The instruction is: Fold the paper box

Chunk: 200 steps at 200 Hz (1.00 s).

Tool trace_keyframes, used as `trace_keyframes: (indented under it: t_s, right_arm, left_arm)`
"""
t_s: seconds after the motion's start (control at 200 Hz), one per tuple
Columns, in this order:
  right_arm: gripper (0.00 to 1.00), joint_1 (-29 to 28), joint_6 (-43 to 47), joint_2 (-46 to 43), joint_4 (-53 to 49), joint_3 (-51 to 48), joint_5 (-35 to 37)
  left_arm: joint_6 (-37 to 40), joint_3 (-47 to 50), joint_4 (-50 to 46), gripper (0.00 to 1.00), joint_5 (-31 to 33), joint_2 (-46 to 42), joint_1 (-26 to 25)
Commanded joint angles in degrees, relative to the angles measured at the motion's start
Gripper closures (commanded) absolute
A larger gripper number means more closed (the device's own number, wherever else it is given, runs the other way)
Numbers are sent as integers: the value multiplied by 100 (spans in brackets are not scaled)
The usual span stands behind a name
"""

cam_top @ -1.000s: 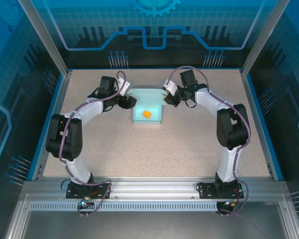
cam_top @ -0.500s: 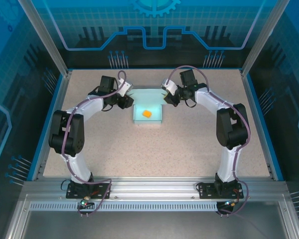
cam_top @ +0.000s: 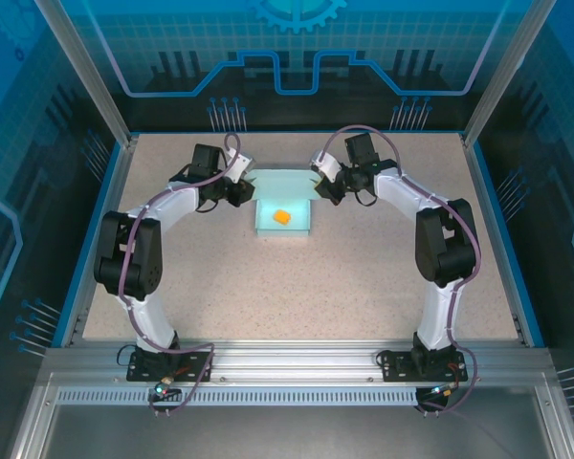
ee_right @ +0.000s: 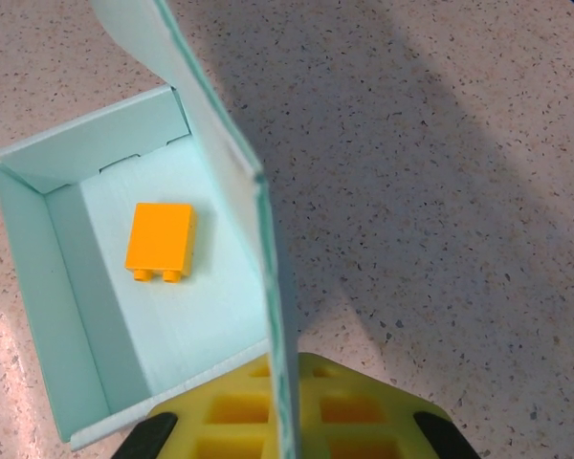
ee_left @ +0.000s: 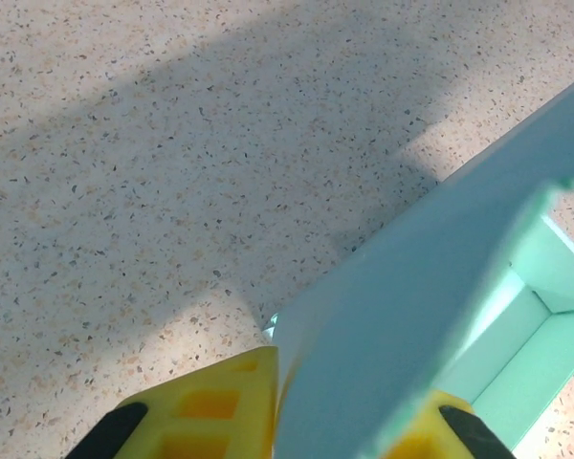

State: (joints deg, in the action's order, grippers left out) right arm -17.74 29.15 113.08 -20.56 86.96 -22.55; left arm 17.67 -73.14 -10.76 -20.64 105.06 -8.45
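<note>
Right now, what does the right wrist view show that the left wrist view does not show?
Right wrist: the orange block lying on the inside floor of the paper box. Left wrist: the broad face of a raised flap, seen close. Both: pale blue card between yellow fingers, of the right gripper and the left gripper, over the shadowed speckled table.
</note>
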Motion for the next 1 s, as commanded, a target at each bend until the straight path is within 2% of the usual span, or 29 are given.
trace_keyframes:
  t_s: [0.0, 0.38, 0.595, 0.996]
  right_arm:
    - [93, -72, -136, 96, -37, 194, 84]
    - [95, -151, -172, 109, -115, 252, 351]
    - [96, -168, -394, 119, -80, 283, 510]
    - [98, -561, -1542, -175, -197, 243, 1903]
  left_arm:
    - [-222, 107, 199, 85, 69, -125, 27]
    - [-673, 89, 106, 88, 148, -156, -59]
    - [-757, 236, 334, 93, 456, -120, -361]
    - [-1286, 481, 487, 98, 1224, -542, -644]
